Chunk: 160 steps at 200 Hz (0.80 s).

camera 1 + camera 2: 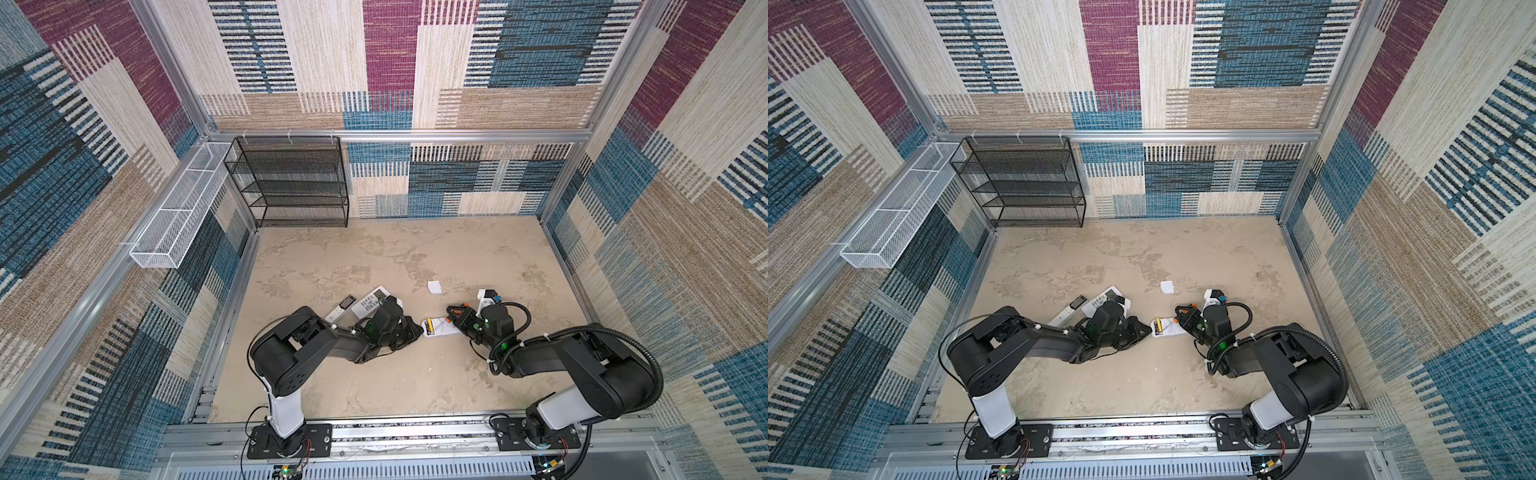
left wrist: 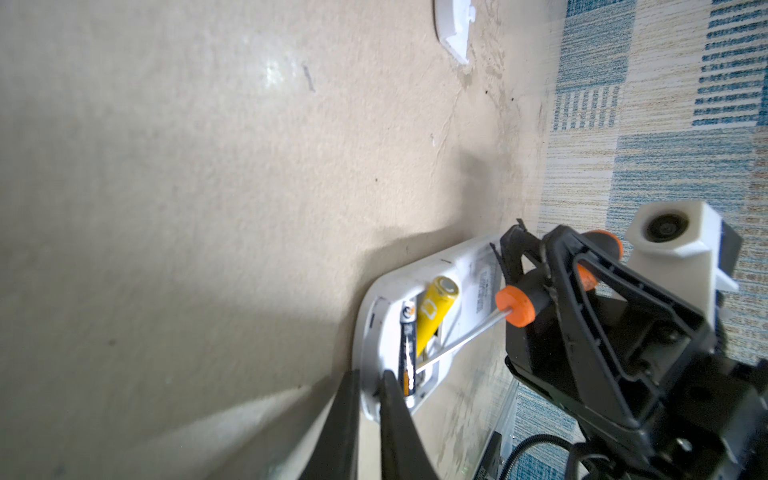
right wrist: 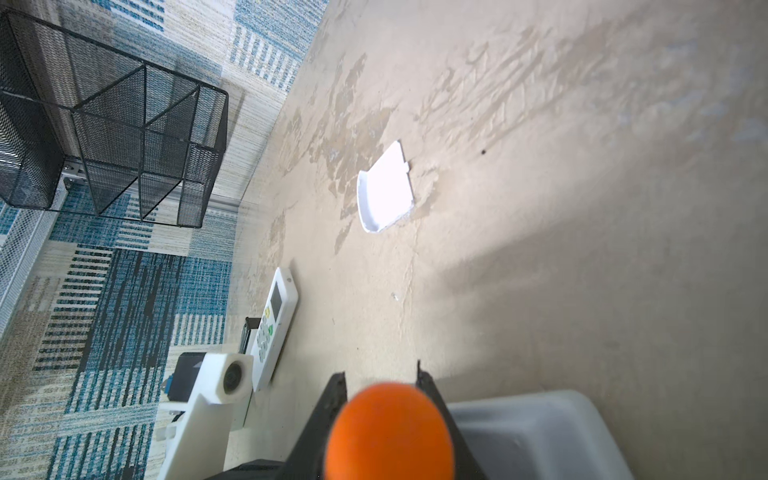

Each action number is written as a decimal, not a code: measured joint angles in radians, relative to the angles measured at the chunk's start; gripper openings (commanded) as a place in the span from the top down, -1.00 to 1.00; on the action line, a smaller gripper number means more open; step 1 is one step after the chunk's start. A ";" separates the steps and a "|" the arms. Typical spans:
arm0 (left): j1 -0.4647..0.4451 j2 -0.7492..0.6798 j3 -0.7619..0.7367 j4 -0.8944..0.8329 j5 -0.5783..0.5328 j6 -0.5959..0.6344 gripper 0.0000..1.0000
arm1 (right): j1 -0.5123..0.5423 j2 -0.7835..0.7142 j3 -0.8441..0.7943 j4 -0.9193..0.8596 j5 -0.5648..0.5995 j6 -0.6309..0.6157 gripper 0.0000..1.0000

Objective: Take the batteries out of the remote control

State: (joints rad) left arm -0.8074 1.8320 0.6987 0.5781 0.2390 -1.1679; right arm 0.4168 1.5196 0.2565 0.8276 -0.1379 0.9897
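Batteries (image 2: 408, 353) both sit in the remote (image 2: 469, 257) bay, cover (image 3: 388, 189) off, yellow one tipped up over the screwdriver (image 2: 457, 340) clamped in the right gripper (image 3: 380, 378), left gripper (image 2: 370, 374) pinching the remote's edge, so none out yet.

No writing can be read with certainty. The sticker (image 2: 482, 289) on the back of the remote control (image 2: 369, 332) and the black battery (image 2: 409, 353) both carry print, but it is too blurred.
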 measured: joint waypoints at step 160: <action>0.000 0.004 0.006 -0.007 0.000 0.000 0.71 | -0.002 -0.058 0.005 -0.049 0.005 -0.029 1.00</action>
State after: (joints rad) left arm -0.8074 1.8362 0.7048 0.5709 0.2390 -1.1679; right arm 0.4149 1.4616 0.2615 0.7784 -0.1329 0.9611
